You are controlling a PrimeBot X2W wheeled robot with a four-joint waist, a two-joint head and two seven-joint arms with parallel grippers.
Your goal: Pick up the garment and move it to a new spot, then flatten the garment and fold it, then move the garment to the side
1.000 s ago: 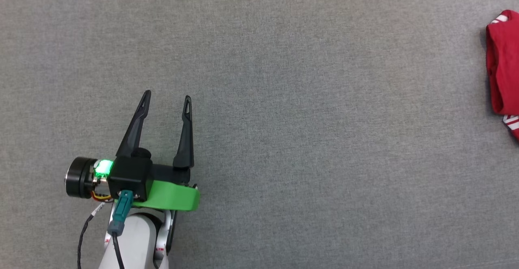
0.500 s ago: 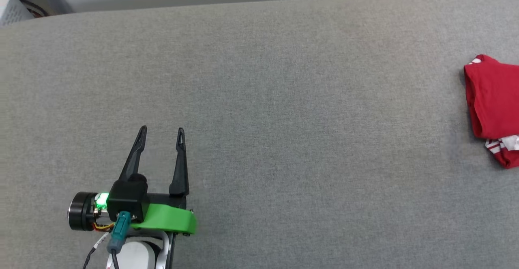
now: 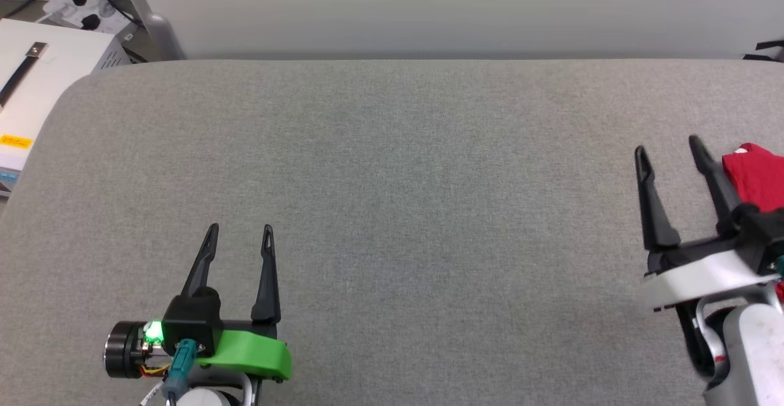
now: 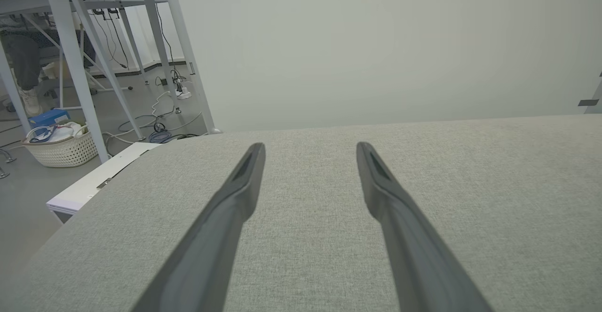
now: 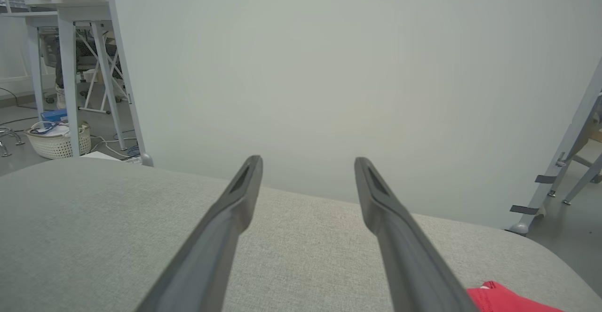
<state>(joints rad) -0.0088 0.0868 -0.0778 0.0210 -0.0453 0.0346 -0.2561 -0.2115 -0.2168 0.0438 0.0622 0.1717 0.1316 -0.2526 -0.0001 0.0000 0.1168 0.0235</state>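
Head view: you see the left gripper (image 3: 240,228) at the lower left of the frame, its two dark fingers spread apart and holding nothing, over the grey padded surface (image 3: 392,167). The right gripper (image 3: 666,144) stands near the right edge, likewise spread and empty. The garment (image 3: 756,176), a red bundle, lies at the far right edge, partly hidden behind the right gripper's outer finger. In the right wrist view, you find its red cloth in the lower right corner.
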